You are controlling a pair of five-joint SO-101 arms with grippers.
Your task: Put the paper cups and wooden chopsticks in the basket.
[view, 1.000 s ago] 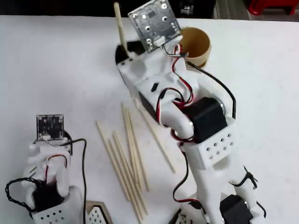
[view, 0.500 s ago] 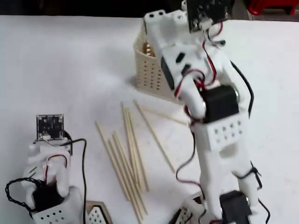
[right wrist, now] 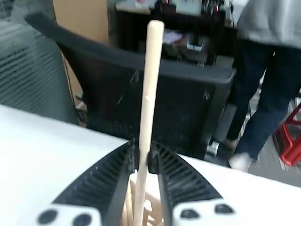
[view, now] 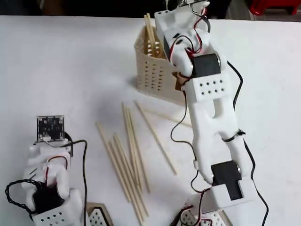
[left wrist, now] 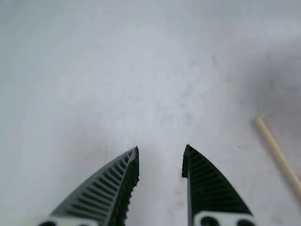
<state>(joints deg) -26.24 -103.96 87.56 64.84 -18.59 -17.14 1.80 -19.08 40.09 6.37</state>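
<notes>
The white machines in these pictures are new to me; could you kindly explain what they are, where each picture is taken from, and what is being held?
They are two small robot arms at a white table. The high view comes from a fixed camera looking down. In it the right arm is stretched out to a cream basket, and the left arm sits at the lower left. The other two pictures come from cameras on the wrists. In the right wrist view, the right hand is shut on a wooden chopstick, held upright over the basket. In the left wrist view, the left hand is open over the table and holds nothing. Loose chopsticks lie on the table between the arms.
</notes>
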